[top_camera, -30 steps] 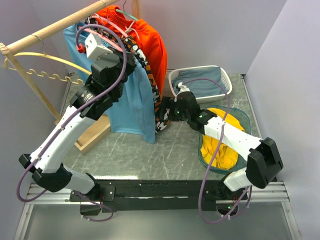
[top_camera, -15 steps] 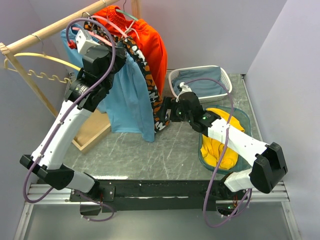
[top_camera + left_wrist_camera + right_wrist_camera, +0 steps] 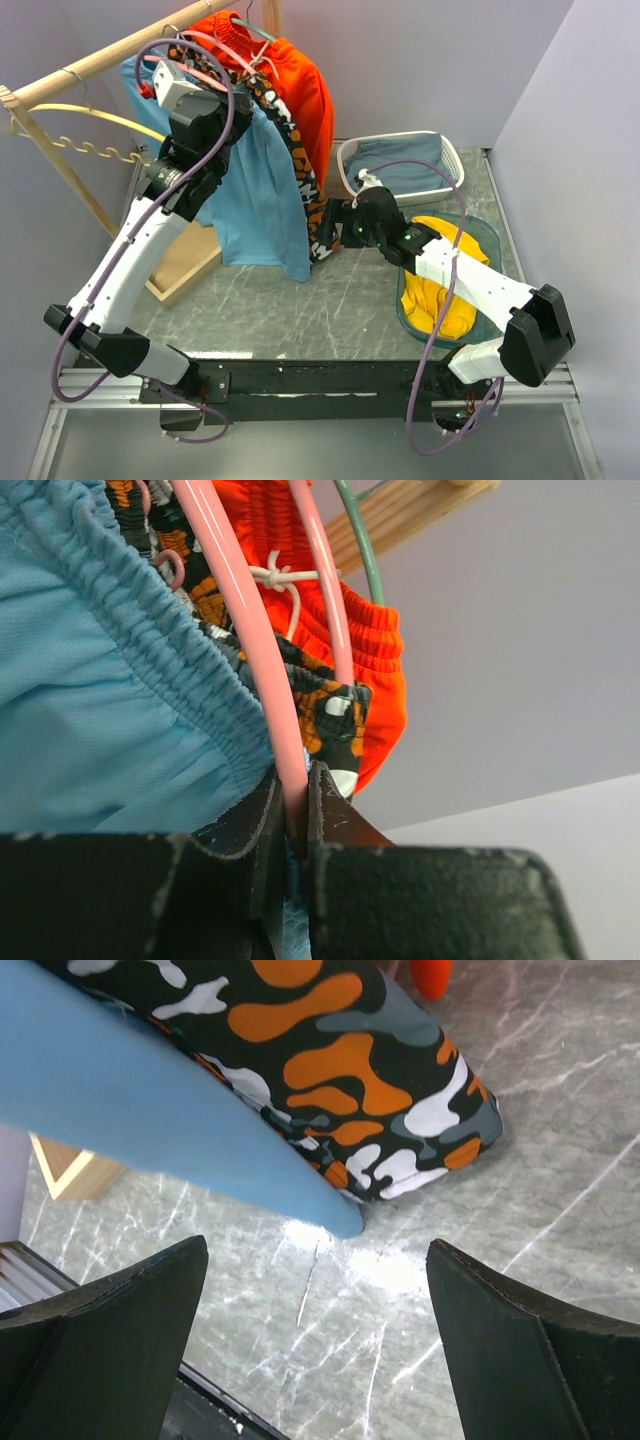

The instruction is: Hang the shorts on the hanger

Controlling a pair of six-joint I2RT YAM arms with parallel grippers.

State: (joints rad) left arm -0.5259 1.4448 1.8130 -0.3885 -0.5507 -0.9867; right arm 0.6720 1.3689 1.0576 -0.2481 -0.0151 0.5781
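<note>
Beside the wooden rail, sky-blue fabric shorts hang on the thin pink plastic hanger; left gripper clamps it, right gripper gapes empty; release remains

The shorts are matt sky-blue cloth, finely meshed, with a puckered elastic waistband. The hanger is smooth, glossy pink plastic. The camouflage shorts are smooth printed cloth. The tabletop is glossy, grey-veined, marble-like. The rail is bare wood.

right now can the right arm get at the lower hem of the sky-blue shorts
Probably yes: the right gripper is open and faces the hem corner of the sky-blue shorts, nothing between them; the camouflage shorts hang right beside it.
</note>
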